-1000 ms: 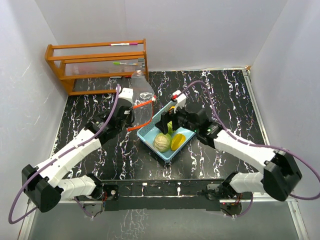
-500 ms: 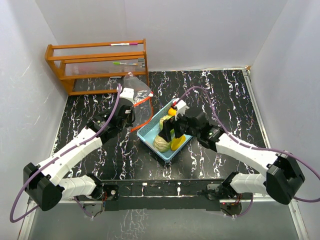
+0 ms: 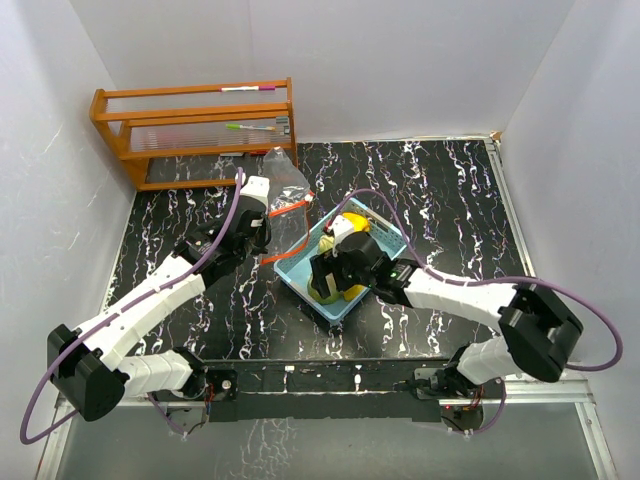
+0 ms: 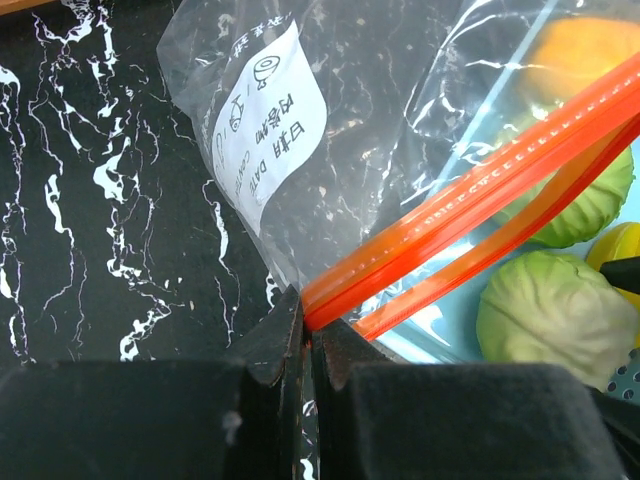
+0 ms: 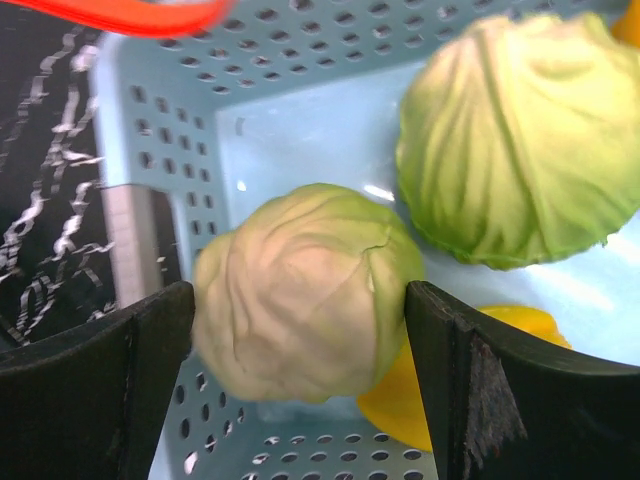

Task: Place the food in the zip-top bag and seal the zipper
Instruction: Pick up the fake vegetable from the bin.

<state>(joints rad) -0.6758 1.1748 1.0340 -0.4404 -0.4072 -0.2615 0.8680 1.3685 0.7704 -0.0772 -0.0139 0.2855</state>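
Fingers around pale cabbage

Setting: you are looking at a lab test cell, not a home.
Walls: plain white panels box in the far edge and both sides.
Surface: black marbled tabletop in a metal frame.
Far-left corner: wooden rack holding pens.
Near edge: both arm bases bolted on a rail.
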